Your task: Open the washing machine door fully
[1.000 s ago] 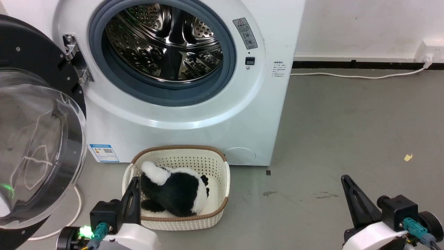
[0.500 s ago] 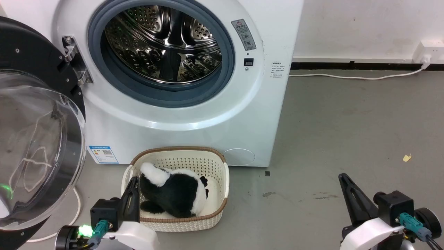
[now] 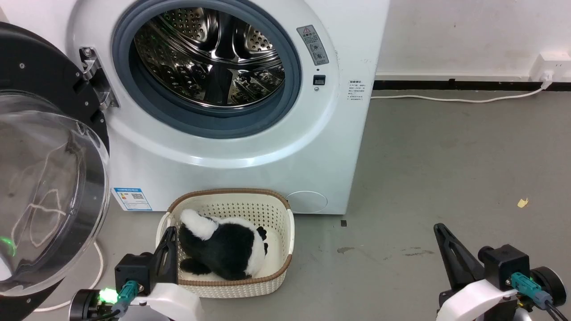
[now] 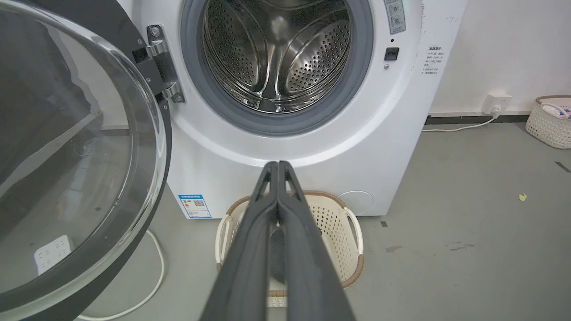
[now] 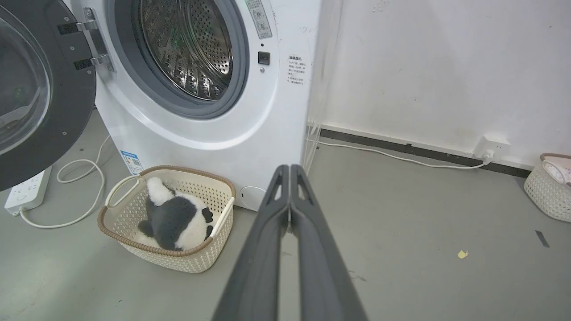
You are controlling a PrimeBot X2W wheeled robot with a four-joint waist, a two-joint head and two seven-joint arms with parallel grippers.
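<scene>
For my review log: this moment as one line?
washing machine door: wide open | left gripper: shut, empty | right gripper: shut, empty

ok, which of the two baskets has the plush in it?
The basket in front of the washer holds the black-and-white plush; the other basket stands by the wall.

One washer, with one door and one drum. Two baskets: one basket right in front of the washer, a second basket well off to the washer's right. One panda. Two claws: left claw, right claw. Two white cords: one cord right of the washer, the other cord left of it. One power strip, one socket, one yellow scrap.
</scene>
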